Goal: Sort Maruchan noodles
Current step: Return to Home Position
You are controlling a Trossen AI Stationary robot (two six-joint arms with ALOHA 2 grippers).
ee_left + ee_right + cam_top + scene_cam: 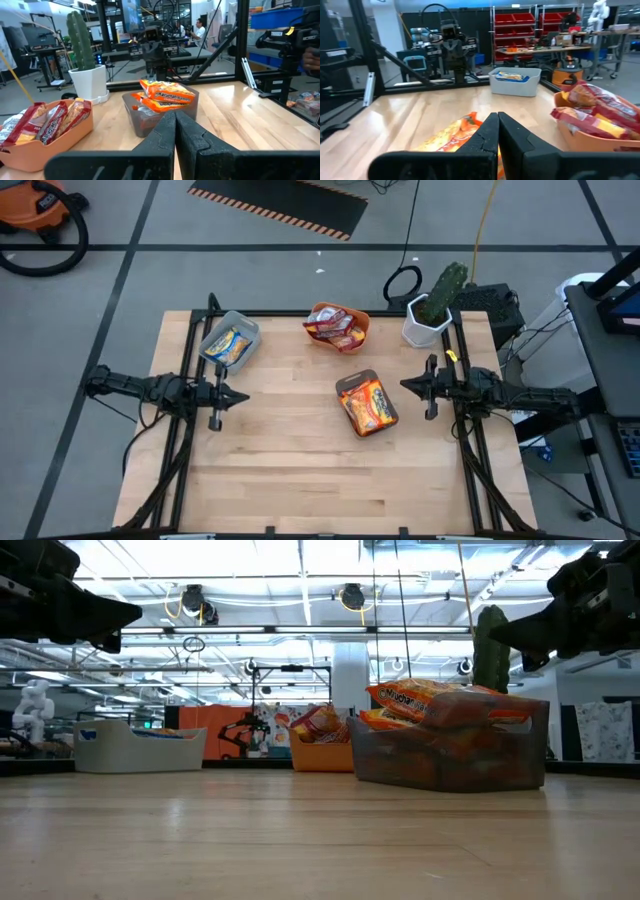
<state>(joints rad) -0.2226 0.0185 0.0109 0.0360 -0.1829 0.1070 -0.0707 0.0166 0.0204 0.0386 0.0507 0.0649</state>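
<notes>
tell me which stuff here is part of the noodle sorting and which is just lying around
Job: orange noodle packs in the dark bin; red packs in the orange bin; blue-yellow pack in the grey bin; left gripper, right gripper, both shut.
Lying about: potted cactus; orange shop vacuum; cable loop.

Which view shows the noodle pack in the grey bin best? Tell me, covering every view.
The high view: looking straight down, it shows the yellow-and-blue pack face-up inside the grey bin. The low view shows mostly the bin's wall. The right wrist view shows the pack's top from afar. The left wrist view misses it.
</notes>
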